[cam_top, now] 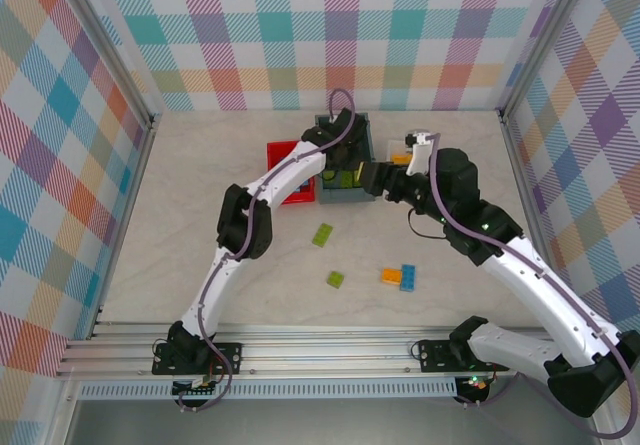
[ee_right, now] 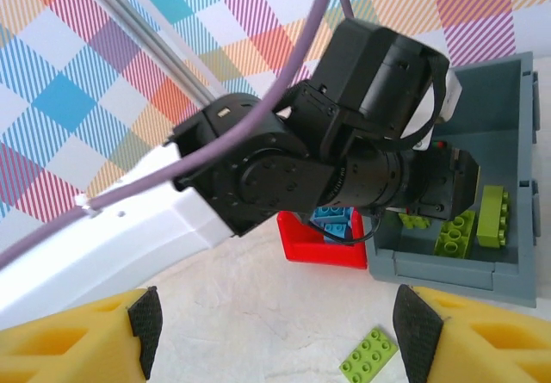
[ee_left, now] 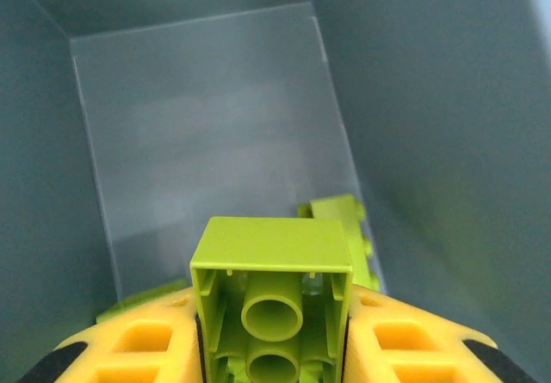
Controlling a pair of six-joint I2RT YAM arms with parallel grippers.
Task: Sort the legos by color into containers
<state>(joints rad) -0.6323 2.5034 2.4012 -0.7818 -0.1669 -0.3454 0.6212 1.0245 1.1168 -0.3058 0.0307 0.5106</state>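
On your tabletop [cam_top: 200, 245] the deep bin [cam_top: 345, 197] stands at 12 o'clock. The low bin [cam_top: 281, 154] sits just beside it at its 9 o'clock, the shallow tray [cam_top: 392, 146] at its 3 o'clock. Your left hand [ee_left: 272, 340] hangs inside the deep bin with 1 brick [ee_left: 271, 254] between its fingers, above other bricks [ee_left: 336, 211] on the bin floor. Toward 6 o'clock from the bin lie a single brick [cam_top: 322, 234], then a second brick [cam_top: 335, 279] nearer you, and at 4 o'clock a brick pair [cam_top: 392, 276], touching side by side.

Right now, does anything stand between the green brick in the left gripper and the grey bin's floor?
Nothing visible does: the left gripper holds the lime brick inside the grey bin, other green bricks lying aside.
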